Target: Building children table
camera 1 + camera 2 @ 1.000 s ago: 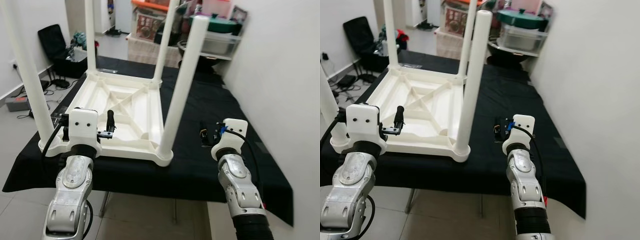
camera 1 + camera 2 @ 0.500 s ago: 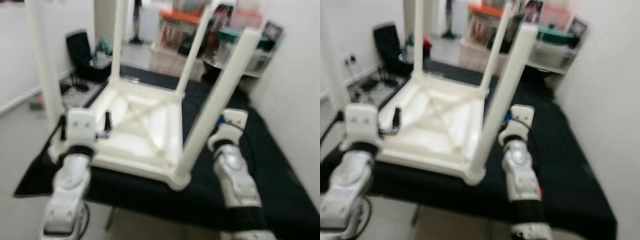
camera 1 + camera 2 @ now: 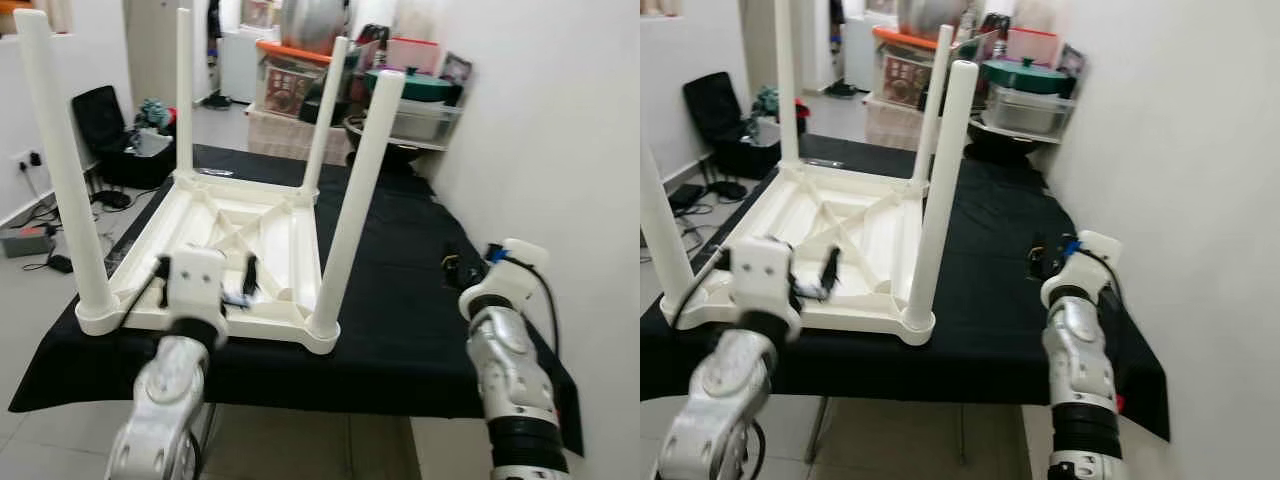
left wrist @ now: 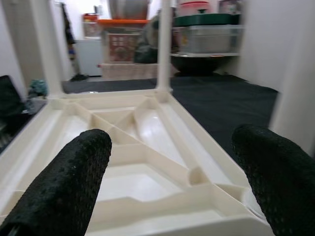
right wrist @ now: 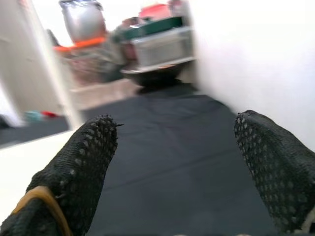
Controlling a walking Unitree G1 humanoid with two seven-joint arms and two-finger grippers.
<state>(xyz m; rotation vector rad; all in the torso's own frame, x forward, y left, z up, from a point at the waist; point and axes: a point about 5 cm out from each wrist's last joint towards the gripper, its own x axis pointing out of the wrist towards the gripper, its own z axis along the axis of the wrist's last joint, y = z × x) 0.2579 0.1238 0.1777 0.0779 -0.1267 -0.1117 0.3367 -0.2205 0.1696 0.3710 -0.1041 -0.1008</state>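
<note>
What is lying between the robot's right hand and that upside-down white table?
Nothing but bare black cloth. In the left eye view the right end effector hangs over it, apart from the table and its nearest leg.

Far-left table leg (image 3: 183, 88) runs out past the frame's top in the right eye view. Left arm (image 3: 165, 395) covers part of the tabletop's near rim (image 3: 262, 335). Shelf clutter (image 3: 330, 45) at upper centre too small to identify; right wrist view blurred throughout.
</note>
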